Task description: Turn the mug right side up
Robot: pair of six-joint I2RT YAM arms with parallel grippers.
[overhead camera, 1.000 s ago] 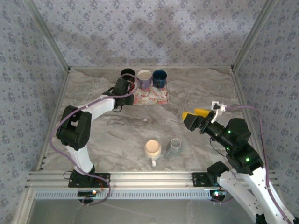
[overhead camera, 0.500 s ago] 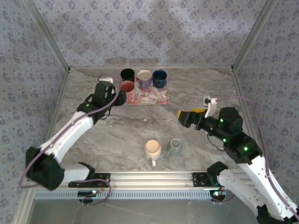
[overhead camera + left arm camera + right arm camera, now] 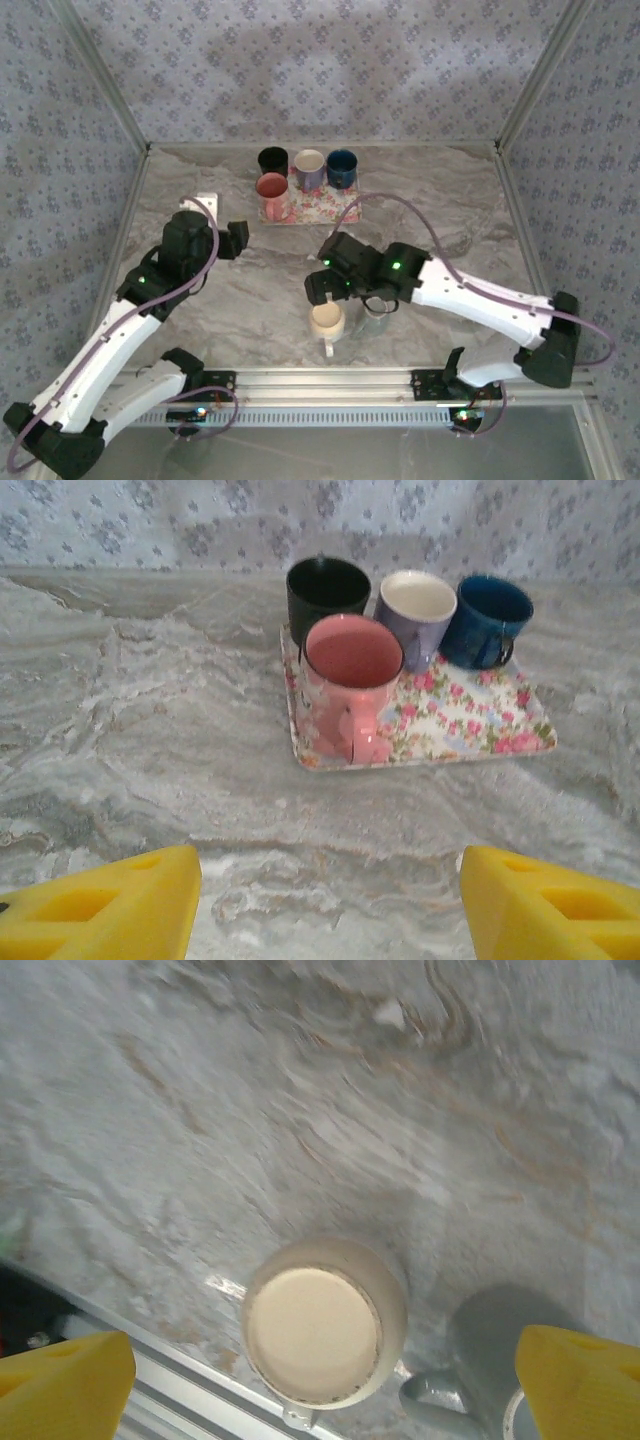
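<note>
A cream mug stands upside down near the table's front edge, its flat base up and its handle toward the rail. In the right wrist view the cream mug lies straight below, between the two yellow fingers. My right gripper hovers open just above and behind it, touching nothing. A grey mug lies right beside the cream one, partly under my right arm. My left gripper is open and empty, facing the tray from a distance.
A floral tray at the back holds an upright pink mug, a black mug, a pale mug and a blue mug. The aluminium rail runs just in front of the cream mug.
My left arm has pulled back from the tray, leaving the pink mug standing there. My right arm has swung from the right side to above the cream mug.
</note>
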